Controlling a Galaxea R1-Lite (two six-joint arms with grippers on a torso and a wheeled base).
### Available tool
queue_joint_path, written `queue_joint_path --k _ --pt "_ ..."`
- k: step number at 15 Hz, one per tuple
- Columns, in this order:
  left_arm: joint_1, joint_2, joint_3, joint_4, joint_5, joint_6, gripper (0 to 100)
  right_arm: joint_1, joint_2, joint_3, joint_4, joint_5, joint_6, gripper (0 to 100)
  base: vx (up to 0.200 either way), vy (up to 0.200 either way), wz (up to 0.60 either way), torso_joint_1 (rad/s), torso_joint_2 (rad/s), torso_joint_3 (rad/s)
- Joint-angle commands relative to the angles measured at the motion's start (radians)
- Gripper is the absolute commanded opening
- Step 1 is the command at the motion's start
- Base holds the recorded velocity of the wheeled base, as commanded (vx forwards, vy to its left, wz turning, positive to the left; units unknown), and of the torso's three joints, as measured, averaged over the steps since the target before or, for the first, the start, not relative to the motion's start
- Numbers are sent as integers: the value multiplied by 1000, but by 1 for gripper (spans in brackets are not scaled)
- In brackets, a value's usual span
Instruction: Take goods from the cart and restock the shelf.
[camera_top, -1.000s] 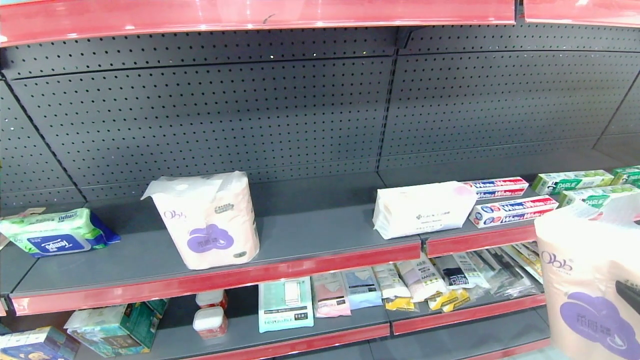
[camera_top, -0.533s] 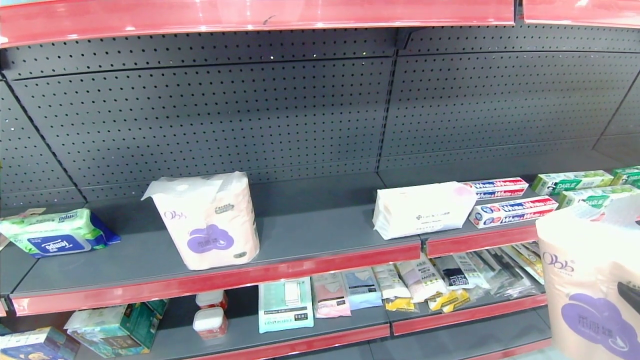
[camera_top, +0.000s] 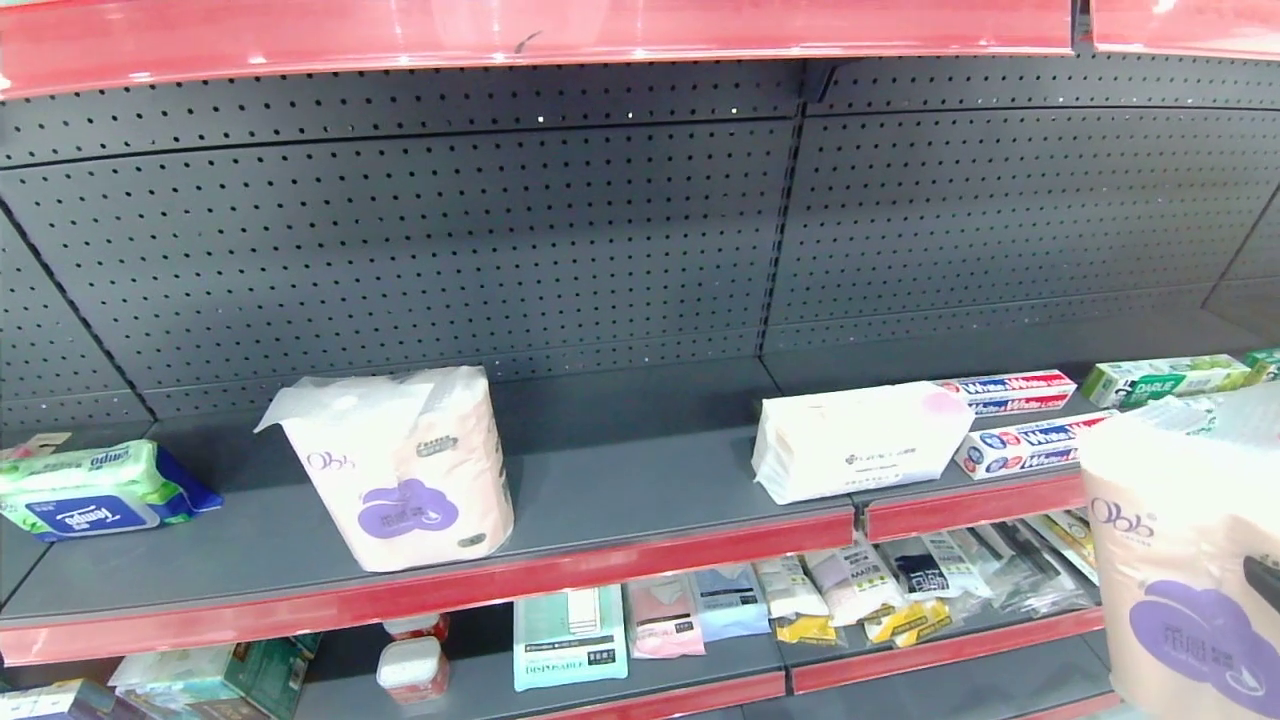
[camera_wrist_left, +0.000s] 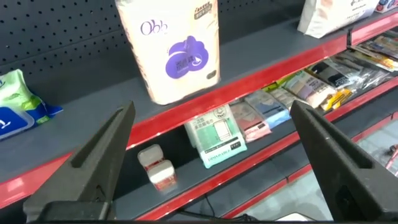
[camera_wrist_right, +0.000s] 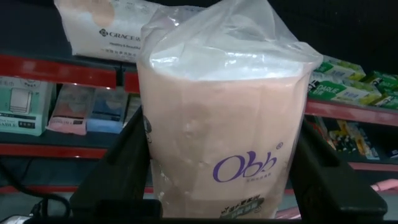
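The right arm is held low before the right end of the shelf (camera_top: 640, 470). A tissue roll pack (camera_wrist_right: 224, 143) is clamped upright between the fingers of the right gripper (camera_wrist_right: 222, 168), off the shelf. The left gripper (camera_wrist_left: 214, 149) is held facing the shelf's front edge, spread wide and empty. A second roll pack (camera_top: 400, 470) is stood by that edge.

Nearer tissue pack (camera_top: 1172, 545) partly off-frame

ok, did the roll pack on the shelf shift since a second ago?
No. The camera shifted; the roll pack keeps its spot against the shelf's red front edge.
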Motion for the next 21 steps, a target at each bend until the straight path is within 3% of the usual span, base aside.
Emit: queue_joint_path --k 1,8,12,17,21 --pt "1 -3 3 0 0 1 100 5 2 -6 -2 5 -23 0 0 0 0 0 0 0" --pt "1 -58 74 -2 2 3 100 58 91 -172 -2 20 -54 0 0 0 0 0 0 0" --pt "1 -58 141 -11 74 135 100 58 138 -209 -4 21 -54 0 0 0 0 0 0 0" --pt "1 -58 146 -14 81 86 100 60 178 -255 -4 21 -54 0 0 0 0 0 0 0" --pt "1 -58 146 -14 84 70 100 60 190 -279 -4 21 -52 0 0 0 0 0 0 0"
